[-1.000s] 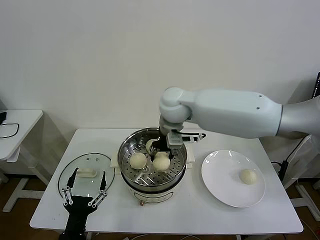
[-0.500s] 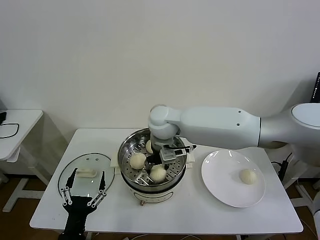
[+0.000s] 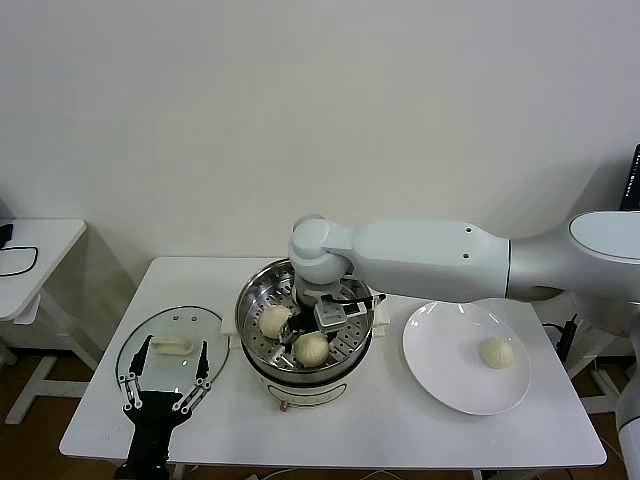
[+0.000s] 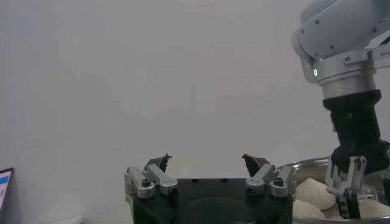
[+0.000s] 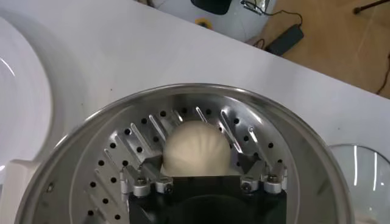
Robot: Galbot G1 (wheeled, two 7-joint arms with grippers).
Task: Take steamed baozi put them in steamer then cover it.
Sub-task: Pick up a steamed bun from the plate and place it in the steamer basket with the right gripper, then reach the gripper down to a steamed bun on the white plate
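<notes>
Claw spread over bun in steamer

Desk [image 3: 400,430] is seen filling the lower half of the head view. At its centre the steamer [image 3: 262,290] is placed, with three baozi [image 3: 311,347] visible inside. The white plate [image 3: 440,350] is set at centre right, one bun [image 3: 496,352] lying on it. The cover [image 3: 170,350] is laid flat at lower left. The right claw [image 5: 197,165] is held wide inside the steamer, a bun between its fingers, not gripped. The left claw [image 3: 166,388] is held wide above the cover's near edge.
</notes>
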